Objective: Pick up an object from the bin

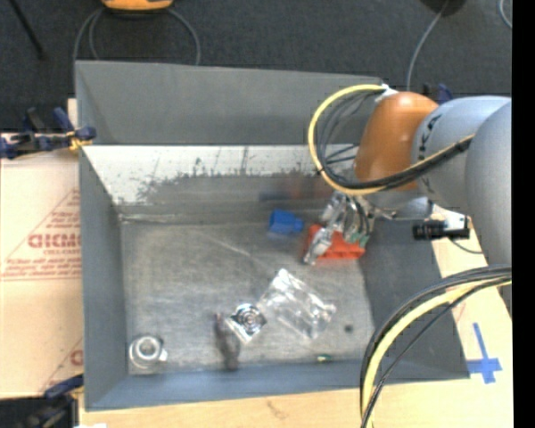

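Lying near the lower edge of the bin (102, 275) are a silver cap (147, 350) and a clear plastic packet (299, 306); higher, right of centre, an orange-red block (344, 246) sits against the fingers (314, 251), whose opening I cannot tell; a blue block (284, 224) lies just left

Grey sheet-metal bin (178, 266): matt, far wall scuffed and speckled. Clear crinkled plastic wrapper (296, 303): glossy. Small round metal cap (147, 350), near left: shiny. Blue block (285, 224) and orange-red piece (339, 244): smooth plastic. Orange wrist cover (392, 136): glossy.
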### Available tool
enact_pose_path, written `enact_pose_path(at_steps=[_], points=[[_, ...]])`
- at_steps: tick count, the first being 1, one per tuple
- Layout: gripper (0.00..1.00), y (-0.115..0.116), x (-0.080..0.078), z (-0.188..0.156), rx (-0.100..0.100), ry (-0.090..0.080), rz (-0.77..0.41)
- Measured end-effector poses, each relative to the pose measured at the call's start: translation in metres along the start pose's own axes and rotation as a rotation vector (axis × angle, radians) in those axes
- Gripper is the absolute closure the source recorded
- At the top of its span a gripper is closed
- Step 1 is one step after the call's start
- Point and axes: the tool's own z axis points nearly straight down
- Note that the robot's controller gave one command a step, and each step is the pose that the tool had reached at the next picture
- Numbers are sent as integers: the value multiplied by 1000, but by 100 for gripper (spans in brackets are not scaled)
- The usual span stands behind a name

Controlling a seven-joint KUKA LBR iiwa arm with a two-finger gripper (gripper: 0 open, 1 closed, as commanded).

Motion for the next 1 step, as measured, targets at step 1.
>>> enact_pose_path(at_steps=[1], points=[[100,3,-13,-132,-1,5,-35]])
